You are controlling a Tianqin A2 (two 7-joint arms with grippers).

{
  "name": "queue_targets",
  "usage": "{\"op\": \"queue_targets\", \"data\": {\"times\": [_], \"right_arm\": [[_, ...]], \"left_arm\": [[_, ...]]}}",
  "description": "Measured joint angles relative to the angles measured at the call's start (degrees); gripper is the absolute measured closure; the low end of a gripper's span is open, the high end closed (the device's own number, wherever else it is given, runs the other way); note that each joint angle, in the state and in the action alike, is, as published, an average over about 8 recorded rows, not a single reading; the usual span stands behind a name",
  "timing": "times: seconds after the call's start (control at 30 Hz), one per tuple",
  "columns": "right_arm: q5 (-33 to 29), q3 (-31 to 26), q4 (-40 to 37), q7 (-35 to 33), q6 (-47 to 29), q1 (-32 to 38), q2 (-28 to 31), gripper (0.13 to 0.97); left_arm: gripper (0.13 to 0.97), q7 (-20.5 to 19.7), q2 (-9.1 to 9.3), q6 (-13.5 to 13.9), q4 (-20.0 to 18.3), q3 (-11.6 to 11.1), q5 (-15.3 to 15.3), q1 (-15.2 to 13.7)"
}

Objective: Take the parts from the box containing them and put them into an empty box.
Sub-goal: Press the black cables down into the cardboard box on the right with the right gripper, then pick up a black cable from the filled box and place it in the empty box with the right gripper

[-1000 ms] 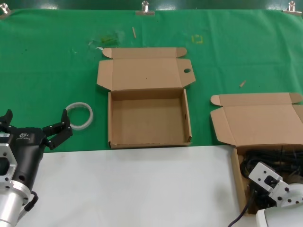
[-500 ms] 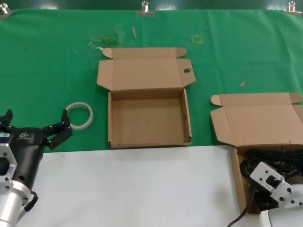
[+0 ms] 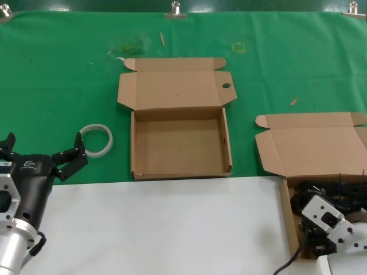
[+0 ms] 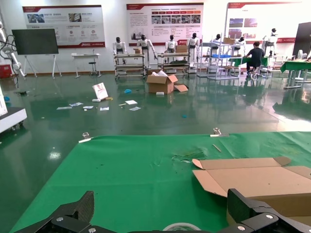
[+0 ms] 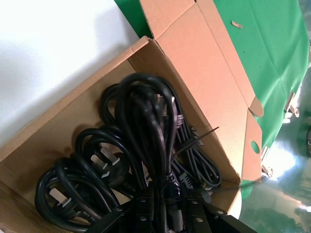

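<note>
I find the empty box (image 3: 180, 143) bare; all parts (image 5: 146, 141) lie in the source box (image 3: 312, 146). My right hand (image 5: 167, 213) grips one bundle; left hand (image 3: 43, 157) idles released.

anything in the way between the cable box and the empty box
Nothing visible: only bare white table and green cloth lie between the box of cables on the right and the empty box. The white ring sits off left.

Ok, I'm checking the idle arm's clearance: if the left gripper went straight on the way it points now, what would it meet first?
Probably the green cloth farther ahead: the left gripper, fingers open, points across the green cloth with the ring just beyond. It looks high enough to pass above the ring.
</note>
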Motion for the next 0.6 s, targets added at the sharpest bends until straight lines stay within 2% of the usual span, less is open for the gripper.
{"op": "queue_targets", "data": {"times": [0.27, 0.6], "right_arm": [[0.63, 0.54, -0.29, 0.0, -0.89, -0.2, 0.0, 0.871], [0.31, 1.0, 1.28, 0.84, -2.31, -0.22, 0.0, 0.871]], "left_arm": [[0.132, 0.0, 0.0, 0.0, 0.0, 0.0, 0.0, 0.0], [0.132, 0.0, 0.0, 0.0, 0.0, 0.0, 0.0, 0.0]]}}
